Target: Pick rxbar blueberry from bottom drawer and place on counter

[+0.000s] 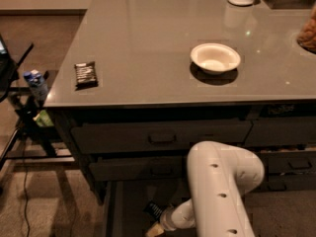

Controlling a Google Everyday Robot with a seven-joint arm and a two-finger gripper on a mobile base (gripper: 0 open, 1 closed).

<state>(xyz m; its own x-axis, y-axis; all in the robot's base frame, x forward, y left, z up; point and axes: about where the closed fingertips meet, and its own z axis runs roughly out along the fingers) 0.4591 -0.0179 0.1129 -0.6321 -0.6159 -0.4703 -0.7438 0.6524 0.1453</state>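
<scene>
gripper [154,228] in btm drawer [129,202], bowl [215,58] on counter [143,38]

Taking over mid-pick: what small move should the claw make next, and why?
Probably ease the claw a little toward the rxbar blueberry, the dark bar lying just beside it on the bottom drawer floor. The claw is low inside the open drawer, next to the bar, and I cannot see a hold on it yet.
</scene>
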